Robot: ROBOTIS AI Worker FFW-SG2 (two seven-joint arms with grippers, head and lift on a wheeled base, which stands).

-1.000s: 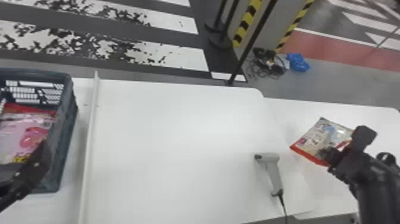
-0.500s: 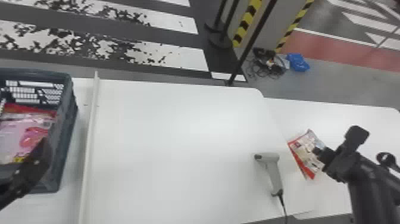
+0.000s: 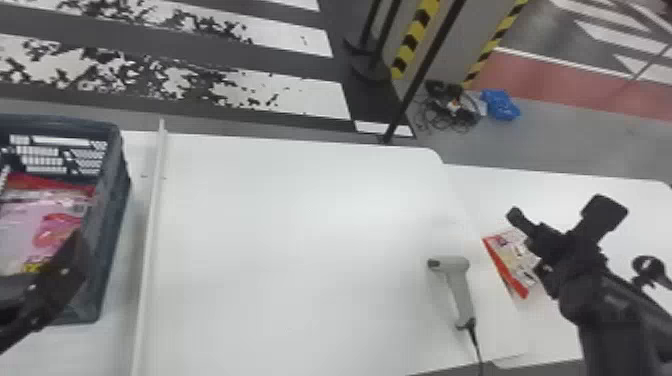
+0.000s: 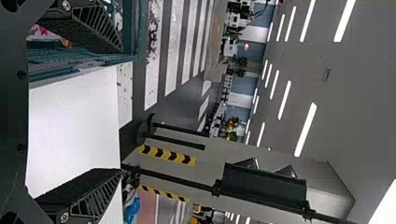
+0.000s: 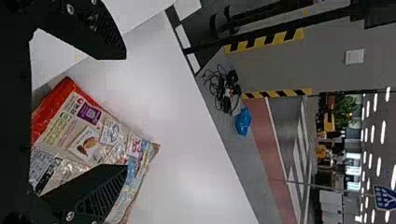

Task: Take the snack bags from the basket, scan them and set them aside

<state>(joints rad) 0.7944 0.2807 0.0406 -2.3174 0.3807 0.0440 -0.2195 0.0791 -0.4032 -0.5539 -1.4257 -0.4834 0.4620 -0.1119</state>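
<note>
In the head view my right gripper [image 3: 560, 216] stands open at the right, above and beside a snack bag [image 3: 512, 257] with a red edge on the side table. In the right wrist view that bag [image 5: 88, 135] lies partly behind the lower finger of my right gripper [image 5: 125, 112]. My left gripper [image 3: 75, 245] is at the near side of the dark basket [image 3: 111, 240], over pink and red snack bags [image 3: 30, 215]. The left wrist view has my left gripper [image 4: 121, 111] open, one finger over the basket [image 4: 84, 65]. A grey scanner [image 3: 457, 287] lies on the table.
A raised white strip [image 3: 152, 215] runs along the white table [image 3: 300, 225], right of the basket. The scanner's cable [image 3: 475, 345] trails off the near edge. Behind the tables stands a dark pole [image 3: 425, 65].
The snack bag has shifted left on the side table and turned. My right gripper moved left, then its fingers spread wider and rose off to the bag's right. The left arm looks unmoved.
</note>
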